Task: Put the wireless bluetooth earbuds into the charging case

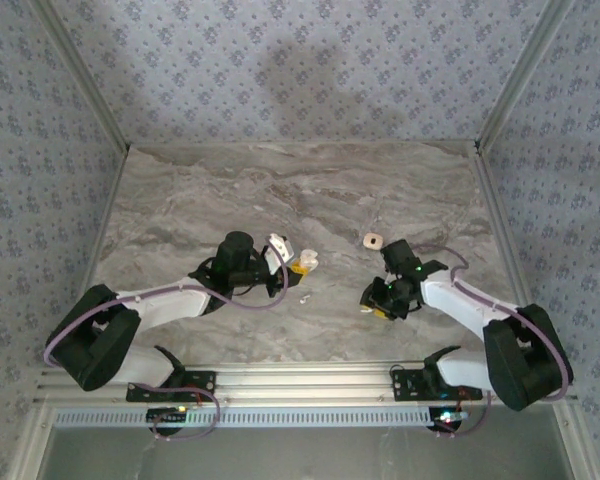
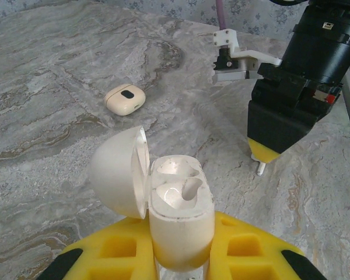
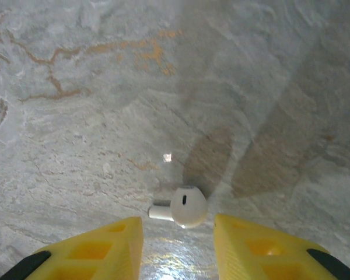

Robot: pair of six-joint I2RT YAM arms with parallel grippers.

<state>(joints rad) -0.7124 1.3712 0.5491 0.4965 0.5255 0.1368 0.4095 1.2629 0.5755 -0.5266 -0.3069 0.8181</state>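
Closest to the arm bases, the right fingers (image 3: pixel 105 245) are partly open and holding nothing. They straddle one earbud (image 3: pixel 186 207) lying flat on the marble worktop (image 3: pixel 76 87), with a gap on both sides. That bud is tiny, glossy hard white plastic, basically weightless, so I'd expect it to squirt sideways or flip if it's pinched off-centre. The rounded head is the fattest bit and looks like the best place to take hold, which leaves the thin stem free to go down into its well. The stem alone seems too skinny and slick to trust.

A bit further out, the left fingers (image 2: pixel 245 245) are clamped on the lower body of the charging case (image 2: pixel 178 204), which stands upright in them. Its lid (image 2: pixel 119 172) is flipped open to one side. It's a stiff, smooth shell, light, and the hinge looks like the weak point, so gripping the base makes sense. I can't tell whether the white shape inside is a seated bud or just the moulding. In the top view there's also a white speck (image 1: pixel 303 298) on the worktop near this arm, too small to identify.

Farthest back sits a closed peach-tan case (image 2: pixel 125 99) with a dark oval spot, close beside the right arm.

No logo or readable writing on anything.
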